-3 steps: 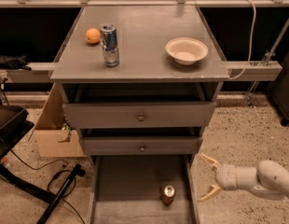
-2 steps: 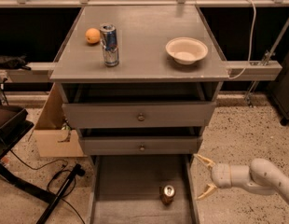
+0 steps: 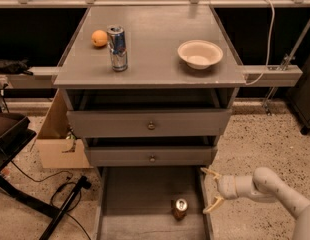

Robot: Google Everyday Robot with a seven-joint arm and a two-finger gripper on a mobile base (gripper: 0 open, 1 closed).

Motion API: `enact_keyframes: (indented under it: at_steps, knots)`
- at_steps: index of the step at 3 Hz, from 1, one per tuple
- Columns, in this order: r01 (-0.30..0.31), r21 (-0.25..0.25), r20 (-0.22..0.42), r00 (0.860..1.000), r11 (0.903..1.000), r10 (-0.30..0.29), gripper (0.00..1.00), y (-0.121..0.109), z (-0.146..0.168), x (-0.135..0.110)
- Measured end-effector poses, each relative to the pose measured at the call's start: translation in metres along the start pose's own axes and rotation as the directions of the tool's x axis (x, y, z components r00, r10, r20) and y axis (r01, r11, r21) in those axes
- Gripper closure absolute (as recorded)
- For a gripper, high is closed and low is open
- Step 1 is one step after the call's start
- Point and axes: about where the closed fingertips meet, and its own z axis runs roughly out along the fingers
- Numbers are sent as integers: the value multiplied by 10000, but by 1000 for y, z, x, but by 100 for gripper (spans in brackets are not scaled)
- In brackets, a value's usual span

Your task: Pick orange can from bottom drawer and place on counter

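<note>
Bottom drawer (image 3: 137, 196) pulled out toward the near edge, under the two upper drawers (image 3: 150, 125), both partly open

Orange can (image 3: 180, 208) upright in the bottom drawer, right half, near end, silver top showing. It sits close to the right wall; contact with the wall not clear

Gripper (image 3: 213, 188) low at right of the scene, over the drawer's right wall, pointing left. Jaws spread wide, nothing between them. One pale fingertip sits farther back, the other nearer and just right of the can. Can and gripper apart, no contact

Counter (image 3: 160, 29) holds three things:
- blue can (image 3: 117, 48), upright, left of centre
- orange (image 3: 99, 38), just left of and beyond the blue can
- bowl (image 3: 200, 53), white, on the right side, well apart from the can

Floor left of the cabinet: cardboard box (image 3: 54, 143) against the cabinet side, black cable (image 3: 60, 193) nearer, dark stand at far left
</note>
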Motion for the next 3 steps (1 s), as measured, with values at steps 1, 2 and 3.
enact_keyframes:
  at_steps: [1, 2, 3]
  knots:
    - [-180, -251, -296, 9994, 9995, 173, 0, 3, 20, 25]
    - [-695, -564, -370, 9970, 9960, 675, 0, 16, 44, 49]
    - [-1259, -744, -220, 9920, 9893, 1246, 0, 30, 64, 68]
